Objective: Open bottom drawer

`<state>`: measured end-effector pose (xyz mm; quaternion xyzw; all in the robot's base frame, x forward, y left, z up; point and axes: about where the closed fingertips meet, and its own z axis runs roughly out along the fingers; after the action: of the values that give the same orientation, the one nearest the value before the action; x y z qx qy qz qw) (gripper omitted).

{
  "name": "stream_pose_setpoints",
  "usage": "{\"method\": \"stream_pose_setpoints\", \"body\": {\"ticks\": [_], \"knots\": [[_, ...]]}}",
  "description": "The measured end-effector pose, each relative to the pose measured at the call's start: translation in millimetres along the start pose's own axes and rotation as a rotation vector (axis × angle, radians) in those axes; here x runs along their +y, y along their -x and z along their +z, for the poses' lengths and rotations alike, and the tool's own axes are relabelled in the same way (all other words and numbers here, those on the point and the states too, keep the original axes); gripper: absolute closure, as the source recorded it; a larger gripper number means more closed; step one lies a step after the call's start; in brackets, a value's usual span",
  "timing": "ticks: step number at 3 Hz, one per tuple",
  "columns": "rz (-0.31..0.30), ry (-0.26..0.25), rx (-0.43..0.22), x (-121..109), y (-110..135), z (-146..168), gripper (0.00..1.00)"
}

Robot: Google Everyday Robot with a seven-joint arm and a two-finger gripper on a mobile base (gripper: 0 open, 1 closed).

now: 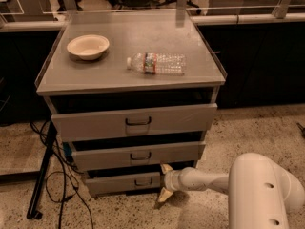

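One bowl (87, 46) sits left on the cabinet top (114, 78), with one water bottle (156, 63) lying on its side to its right, both apart from the work; below are three drawer fronts; the bottom drawer (114, 183), lowest and narrowest, carries one dark handle (143, 181) at centre; the gripper (164, 183) hovers in front of its right half, two fingers (167, 168) spread apart, one above the other, probably to catch the panel's edge rather than the handle.

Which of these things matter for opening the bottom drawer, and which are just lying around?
For the job: bottom drawer; its handle; gripper, low in front of the drawer's right half.
Lying about: bowl and water bottle on the cabinet top; cables, lower left.
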<state>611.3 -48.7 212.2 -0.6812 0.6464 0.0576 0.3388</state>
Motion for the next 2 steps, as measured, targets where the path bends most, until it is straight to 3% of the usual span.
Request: {"method": "stream_pose_setpoints", "body": {"ticks": [1,2], "knots": [[0.003,0.026,0.017,-22.7,0.3,10.9,0.0],[0.004,0.028,0.018,-22.3,-1.6,14.3,0.0]]}}
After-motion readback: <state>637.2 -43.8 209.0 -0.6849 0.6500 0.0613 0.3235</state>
